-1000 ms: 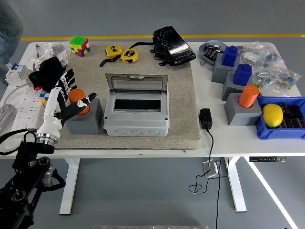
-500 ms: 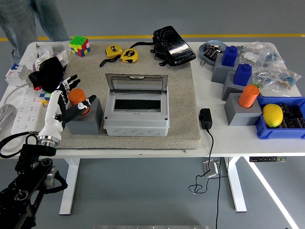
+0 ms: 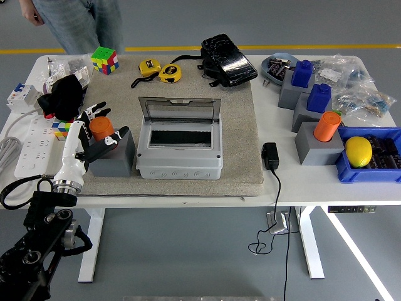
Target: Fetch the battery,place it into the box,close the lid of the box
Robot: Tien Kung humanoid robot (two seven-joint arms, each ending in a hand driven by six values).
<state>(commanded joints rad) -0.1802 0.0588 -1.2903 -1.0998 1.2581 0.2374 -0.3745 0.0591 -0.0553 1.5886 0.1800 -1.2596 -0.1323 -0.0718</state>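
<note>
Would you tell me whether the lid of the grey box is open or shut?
Open: the clear lid stands raised behind the box, exposing its dark slot.

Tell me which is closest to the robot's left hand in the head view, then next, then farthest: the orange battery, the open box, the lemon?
From the left hand:
1. Orange battery, right at its fingers, on the grey block.
2. Open box, mid-table, to the hand's right.
3. Lemon, far right, in the blue bin.
</note>
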